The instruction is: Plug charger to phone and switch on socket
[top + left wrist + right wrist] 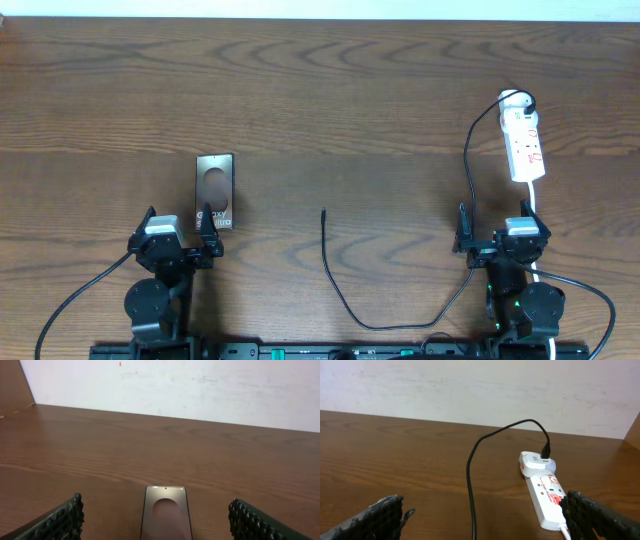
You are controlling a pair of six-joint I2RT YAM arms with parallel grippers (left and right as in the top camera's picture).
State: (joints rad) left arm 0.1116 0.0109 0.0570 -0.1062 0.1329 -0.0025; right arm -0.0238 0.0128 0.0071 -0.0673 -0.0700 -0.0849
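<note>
Both left tool (180, 222) and right tool (503, 226) gape wide, empty. At the left one's twelve o'clock lies the phone (215, 190); the socket (524, 145) is at the right one's one o'clock.

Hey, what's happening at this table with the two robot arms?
Nothing is being handled yet. The left gripper and right gripper are both open and empty near the table's front edge. A phone lies just ahead of the left one, and a white power strip lies ahead of the right one. The black charger cable is plugged in at the strip's far end, but its free tip lies loose mid-table, apart from the phone.
</note>
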